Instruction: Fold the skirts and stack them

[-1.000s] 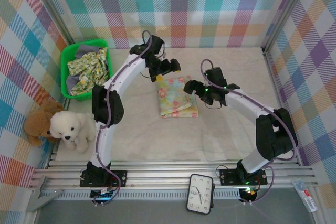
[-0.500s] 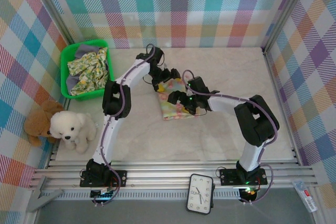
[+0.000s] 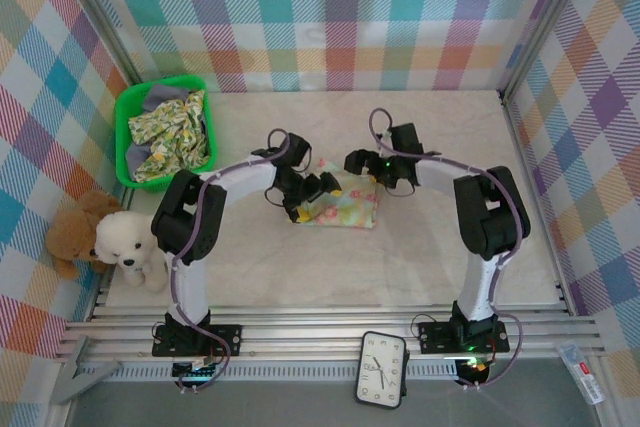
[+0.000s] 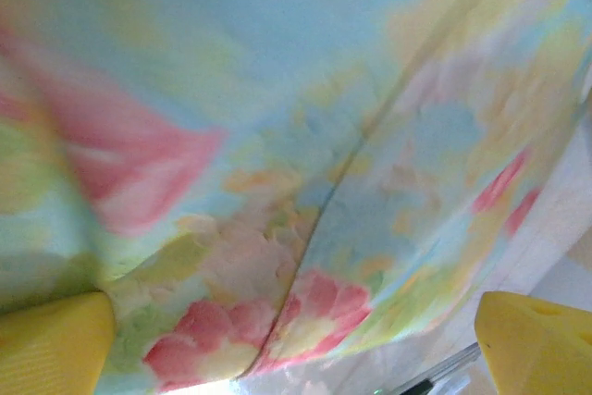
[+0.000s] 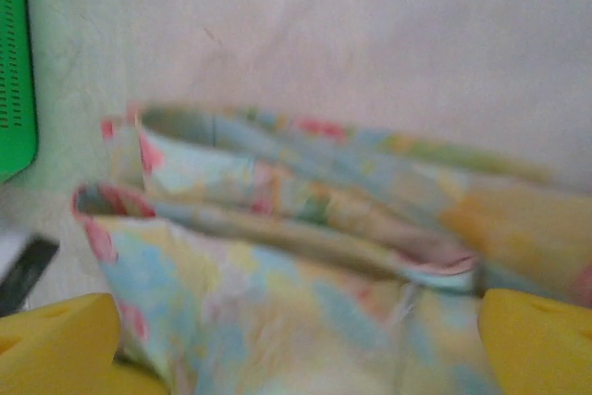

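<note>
- Pastel skirt [image 3: 345, 209]: folded into a small packet, lying on the tabletop [image 3: 450, 247] about centre, btwn the two grippers.
- Right wrist view: skirt's folded layers show as stacked edges w/ pink trim at the left ends. Blurry, so layer count unclear.
- Left wrist view: print of pink flowers on blue/yellow, very close, w/ a crease line running through it.
- Left gripper [image 3: 306, 193]: at the skirt's left edge, over the cloth. Its yellow fingertips [image 4: 51, 344] sit far apart at the bottom corners of its wrist view, so jaws are wide. Cloth spans the gap and nothing is pinched.
- Right gripper [image 3: 361, 161]: at the skirt's far edge, right of centre. Fingertips [image 5: 55, 344] are likewise spread wide w/ cloth lying btwn them. Can't tell if the pads touch it; no grip visible.
- Green basket [image 3: 128, 107]: far-left part of the tabletop, well apart from the pastel skirt. It holds a floral skirt [image 3: 175, 127] (yellow-green print) on top of a grey skirt [image 3: 160, 97].
- White teddy [image 3: 135, 245] and brown teddy [image 3: 70, 235]: touching, side by side at the left edge, nearer than the basket.
- Clock [image 3: 382, 369]: on the near rail btwn the arm bases.
- Plaid walls [image 3: 350, 7] on three sides.
</note>
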Controlling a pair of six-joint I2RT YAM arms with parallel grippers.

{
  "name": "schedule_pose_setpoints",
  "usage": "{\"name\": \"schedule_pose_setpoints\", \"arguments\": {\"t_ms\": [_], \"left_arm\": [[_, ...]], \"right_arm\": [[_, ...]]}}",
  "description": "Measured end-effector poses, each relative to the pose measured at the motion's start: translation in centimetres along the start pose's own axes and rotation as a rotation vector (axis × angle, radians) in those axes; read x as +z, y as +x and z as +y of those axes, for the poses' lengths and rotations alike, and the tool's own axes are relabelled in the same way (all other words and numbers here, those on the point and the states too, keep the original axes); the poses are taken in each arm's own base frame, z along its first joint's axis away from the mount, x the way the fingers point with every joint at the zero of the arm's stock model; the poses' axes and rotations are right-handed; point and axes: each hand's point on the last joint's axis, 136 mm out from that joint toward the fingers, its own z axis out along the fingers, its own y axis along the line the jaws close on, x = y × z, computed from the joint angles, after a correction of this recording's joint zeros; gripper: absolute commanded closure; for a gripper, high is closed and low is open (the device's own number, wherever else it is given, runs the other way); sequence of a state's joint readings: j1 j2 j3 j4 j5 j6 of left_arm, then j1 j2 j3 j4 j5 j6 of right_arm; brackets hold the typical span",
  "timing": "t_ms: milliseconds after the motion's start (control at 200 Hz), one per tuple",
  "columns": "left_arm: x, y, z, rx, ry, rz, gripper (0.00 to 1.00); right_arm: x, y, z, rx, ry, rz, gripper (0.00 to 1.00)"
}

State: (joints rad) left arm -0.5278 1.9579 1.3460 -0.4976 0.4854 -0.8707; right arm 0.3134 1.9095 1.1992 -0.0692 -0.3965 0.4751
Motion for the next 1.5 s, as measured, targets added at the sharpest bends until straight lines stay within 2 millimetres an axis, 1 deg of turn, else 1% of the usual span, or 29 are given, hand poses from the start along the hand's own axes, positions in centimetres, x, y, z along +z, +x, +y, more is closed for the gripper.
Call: {"name": "schedule_pose_setpoints", "arguments": {"t_ms": [45,80,125,170,235,295,385,455,560,620,705,775,850,945,1035,1140,1265,1315,1405,1500], "left_arm": [[-0.3,0.5,-0.3,0.029,-0.009,-0.012,0.0],[-0.9,0.5,-0.5,0.053,-0.023,-0.035,0.0],[-2.1,-0.1,-0.6,0.095,-0.046,-0.083,0.0],[-3.5,-0.9,-0.9,0.134,-0.066,-0.132,0.0],[-5.5,-2.5,-1.4,0.196,-0.087,-0.207,0.0],[-7.1,-4.0,-1.5,0.238,-0.096,-0.261,0.01],[-8.6,-6.0,-0.3,0.277,-0.127,-0.3,0.06],[-9.0,-7.2,0.9,0.291,-0.148,-0.301,0.12],[-8.5,-8.7,2.2,0.309,-0.174,-0.279,0.22],[-7.4,-9.1,2.6,0.328,-0.179,-0.25,0.28],[-5.6,-9.0,3.0,0.34,-0.176,-0.196,0.36],[-4.5,-9.0,3.2,0.348,-0.172,-0.162,0.39],[-3.9,-9.1,3.1,0.357,-0.163,-0.145,0.4],[-3.8,-9.2,2.5,0.365,-0.143,-0.139,0.45],[-3.8,-9.3,1.9,0.372,-0.122,-0.137,0.54],[-3.6,-9.4,1.5,0.379,-0.106,-0.13,0.69],[-3.5,-9.3,1.5,0.392,-0.104,-0.12,0.85],[-3.5,-9.3,1.4,0.395,-0.104,-0.121,0.89],[-3.6,-9.4,1.3,0.405,-0.103,-0.123,1.0],[-3.6,-9.3,1.3,0.417,-0.104,-0.122,1.0]], "right_arm": [[-0.5,-1.0,0.1,-0.035,0.001,-0.014,0.01],[-0.9,-1.7,0.2,-0.06,0.003,-0.03,0.01],[-1.4,-2.1,0.4,-0.083,0.014,-0.046,0.01],[-1.9,-2.1,0.4,-0.097,0.027,-0.052,0.05],[-2.5,-1.8,0.4,-0.098,0.046,-0.055,0.13],[-2.8,-1.2,0.1,-0.089,0.061,-0.045,0.22],[-2.8,-0.1,-0.3,-0.066,0.087,-0.006,0.36],[-2.8,0.9,-0.8,-0.05,0.121,0.033,0.41],[-2.4,1.3,-1.5,-0.038,0.183,0.068,0.42],[-2.0,1.3,-2.0,-0.032,0.211,0.082,0.44],[-1.4,1.5,-2.4,-0.025,0.231,0.106,0.48],[-1.1,1.9,-2.7,-0.022,0.24,0.126,0.51],[-0.8,2.2,-2.9,-0.017,0.247,0.141,0.54],[-0.5,2.6,-3.1,-0.015,0.248,0.158,0.58],[-0.3,2.8,-2.9,-0.02,0.235,0.168,0.62],[-0.2,3.0,-2.5,-0.035,0.214,0.177,0.69],[0.0,3.0,-1.9,-0.049,0.193,0.178,0.83],[0.1,3.0,-1.8,-0.063,0.186,0.179,0.87],[0.1,3.0,-1.7,-0.075,0.184,0.178,0.92],[0.0,2.9,-1.7,-0.09,0.181,0.178,0.96]]}}
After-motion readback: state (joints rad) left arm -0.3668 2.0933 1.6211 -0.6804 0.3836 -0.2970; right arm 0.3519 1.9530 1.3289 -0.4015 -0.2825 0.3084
